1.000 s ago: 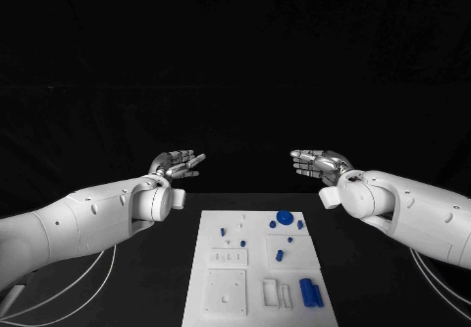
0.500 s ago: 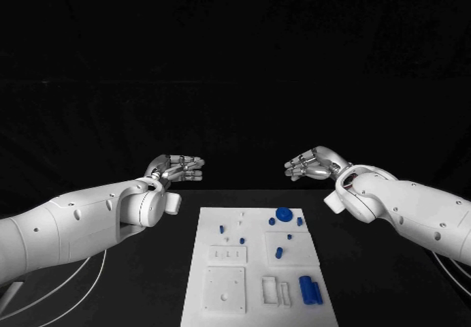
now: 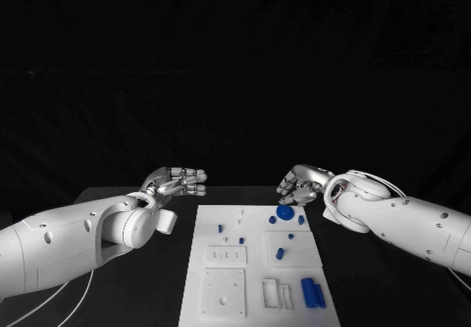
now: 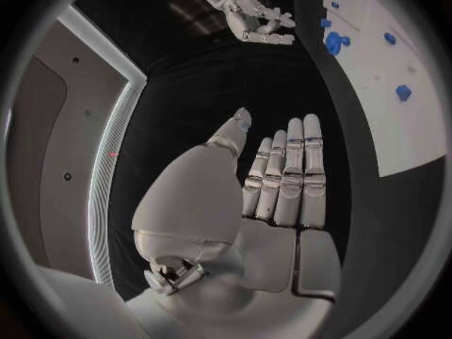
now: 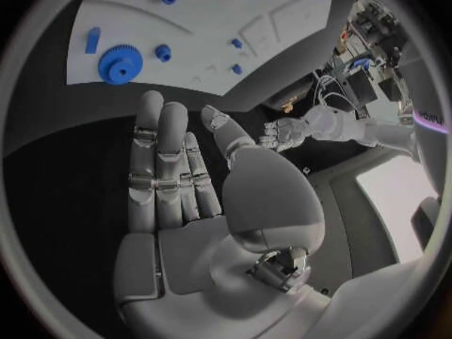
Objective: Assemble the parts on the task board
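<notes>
The white task board (image 3: 257, 272) lies lengthwise in the middle of the black table. At its far end sits a blue gear (image 3: 284, 212) with small blue pegs (image 3: 273, 221) around it. A blue cylinder (image 3: 311, 291) lies near the board's front right corner. My left hand (image 3: 177, 180) hovers off the far left corner, fingers stretched out (image 4: 282, 181), holding nothing. My right hand (image 3: 299, 184) hangs just beyond the gear, empty, with curled fingers (image 5: 179, 173). The gear (image 5: 117, 62) lies past its fingertips.
White raised blocks with slots and holes (image 3: 226, 291) stand on the board's near half. More blue pegs (image 3: 280, 253) stand mid-board. Black table (image 3: 147, 286) runs along both sides of the board. Cables hang under both arms.
The right hand has come down and inward toward the board's far end. The right hand has closed in on the blue gear. Nothing on the board has moved.
</notes>
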Tool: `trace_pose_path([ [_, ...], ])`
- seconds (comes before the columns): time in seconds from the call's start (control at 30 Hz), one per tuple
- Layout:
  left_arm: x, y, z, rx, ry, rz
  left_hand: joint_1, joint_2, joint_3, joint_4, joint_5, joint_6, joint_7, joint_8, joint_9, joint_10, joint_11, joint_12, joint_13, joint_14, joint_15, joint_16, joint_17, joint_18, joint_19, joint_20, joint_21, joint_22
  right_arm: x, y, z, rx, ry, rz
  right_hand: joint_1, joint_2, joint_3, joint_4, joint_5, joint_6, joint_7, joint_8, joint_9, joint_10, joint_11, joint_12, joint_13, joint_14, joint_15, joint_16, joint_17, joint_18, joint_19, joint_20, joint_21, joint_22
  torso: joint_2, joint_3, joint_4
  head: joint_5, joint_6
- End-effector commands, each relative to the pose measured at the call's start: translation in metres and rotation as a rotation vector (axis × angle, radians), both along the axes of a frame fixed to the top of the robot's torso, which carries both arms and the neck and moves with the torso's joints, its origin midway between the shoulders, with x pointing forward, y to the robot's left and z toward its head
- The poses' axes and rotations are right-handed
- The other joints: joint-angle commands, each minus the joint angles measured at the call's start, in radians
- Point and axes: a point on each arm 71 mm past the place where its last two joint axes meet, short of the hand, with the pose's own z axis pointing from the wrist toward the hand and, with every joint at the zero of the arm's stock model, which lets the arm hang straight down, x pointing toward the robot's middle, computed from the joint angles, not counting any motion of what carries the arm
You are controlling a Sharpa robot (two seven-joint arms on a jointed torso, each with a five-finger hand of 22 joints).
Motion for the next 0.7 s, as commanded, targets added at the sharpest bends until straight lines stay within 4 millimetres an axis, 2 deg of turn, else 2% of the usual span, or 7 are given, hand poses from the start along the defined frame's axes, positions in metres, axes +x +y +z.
trace_pose_path([
  [0.03,-0.005,-0.004,0.006,-0.018,-0.020,-0.044,-0.009,-0.001,-0.004,-0.001,0.000,-0.009,0.000,0.001,-0.001,-0.007,-0.002,0.005,0.001,0.001,0.001,-0.002,0.000,-0.018,-0.005,0.001,0.001,0.000,-0.003,0.003,-0.007,-0.189,-0.058,0.004,0.000,-0.014,0.022,0.000,-0.021,0.007,-0.001,0.005,0.001,-0.006,-0.001,0.004,0.001,-0.005,-0.001,0.036,0.007,-0.018,0.001,-0.022,0.019,0.021,0.025,0.0027,0.0076,-0.004,-0.007],
  [0.1,-0.007,-0.004,0.007,-0.022,-0.020,-0.048,-0.011,0.001,-0.009,-0.005,0.000,-0.012,0.000,0.001,-0.001,-0.009,-0.001,0.005,0.001,0.000,0.002,-0.002,0.001,-0.018,-0.008,0.002,0.005,-0.001,-0.005,0.005,-0.008,-0.207,-0.072,0.009,0.003,-0.023,0.044,0.000,-0.037,0.010,0.000,0.005,0.001,-0.011,0.000,0.004,0.001,-0.014,-0.001,0.051,0.007,-0.024,-0.004,-0.027,0.025,0.033,0.031,0.0021,0.0094,-0.008,-0.007],
  [0.13,-0.007,-0.004,0.008,-0.024,-0.020,-0.050,-0.011,0.001,-0.009,-0.005,0.000,-0.012,0.000,0.001,-0.001,-0.009,-0.001,0.005,0.001,0.000,0.002,-0.002,0.001,-0.018,-0.008,0.002,0.005,-0.001,-0.005,0.006,-0.009,-0.211,-0.080,0.012,0.003,-0.026,0.052,0.001,-0.038,0.010,0.000,0.005,0.001,-0.011,0.000,0.004,0.001,-0.014,-0.001,0.054,0.006,-0.025,-0.006,-0.028,0.028,0.038,0.033,0.0018,0.0102,-0.010,-0.010],
  [0.2,-0.008,-0.005,0.009,-0.027,-0.021,-0.053,-0.011,0.001,-0.009,-0.005,0.000,-0.012,0.000,0.001,-0.001,-0.009,-0.001,0.005,0.001,0.000,0.002,-0.002,0.001,-0.018,-0.008,0.002,0.005,-0.001,-0.007,0.008,-0.010,-0.219,-0.100,0.018,0.017,-0.042,0.077,0.001,-0.055,-0.002,0.009,0.006,0.000,-0.024,0.005,0.004,0.001,-0.018,0.002,0.057,0.000,-0.027,-0.013,-0.030,0.036,0.052,0.037,0.0011,0.0114,-0.013,-0.017],
  [0.27,-0.009,-0.006,0.010,-0.029,-0.022,-0.056,-0.013,0.001,-0.011,-0.005,0.000,-0.015,0.000,0.001,-0.001,-0.010,-0.001,0.005,0.001,-0.001,0.002,-0.002,0.001,-0.018,-0.009,0.002,0.006,-0.002,-0.008,0.009,-0.012,-0.228,-0.113,0.022,0.010,-0.050,0.096,0.003,-0.062,-0.003,0.011,0.006,0.001,-0.026,0.006,0.004,0.001,-0.019,0.001,0.069,0.001,-0.044,-0.010,-0.034,0.042,0.063,0.041,0.0009,0.0124,-0.014,-0.017],
  [0.53,-0.010,-0.009,0.015,-0.038,-0.027,-0.068,-0.014,0.002,-0.013,-0.007,0.000,-0.017,0.001,0.001,-0.001,-0.012,0.000,0.005,0.001,0.000,0.002,-0.001,0.001,-0.018,-0.010,0.003,0.008,-0.003,-0.013,0.019,-0.022,-0.260,-0.151,0.035,0.007,-0.064,0.120,0.008,-0.082,0.000,0.008,0.005,0.001,-0.024,0.004,0.003,0.001,-0.023,0.000,0.094,0.009,-0.048,-0.003,-0.036,0.041,0.079,0.058,0.0025,0.0148,-0.015,-0.020],
  [0.7,-0.010,-0.011,0.018,-0.040,-0.029,-0.073,-0.016,0.002,-0.015,-0.008,0.000,-0.025,0.002,0.000,-0.001,-0.016,0.001,0.005,0.001,-0.001,0.003,-0.002,0.001,-0.018,-0.010,0.003,0.009,-0.005,-0.014,0.022,-0.025,-0.267,-0.159,0.037,0.003,-0.069,0.135,0.010,-0.091,0.005,0.007,0.005,0.001,-0.020,0.003,0.003,0.001,-0.026,0.000,0.108,0.012,-0.057,0.002,-0.037,0.037,0.090,0.065,0.0009,0.0177,-0.013,-0.018],
])
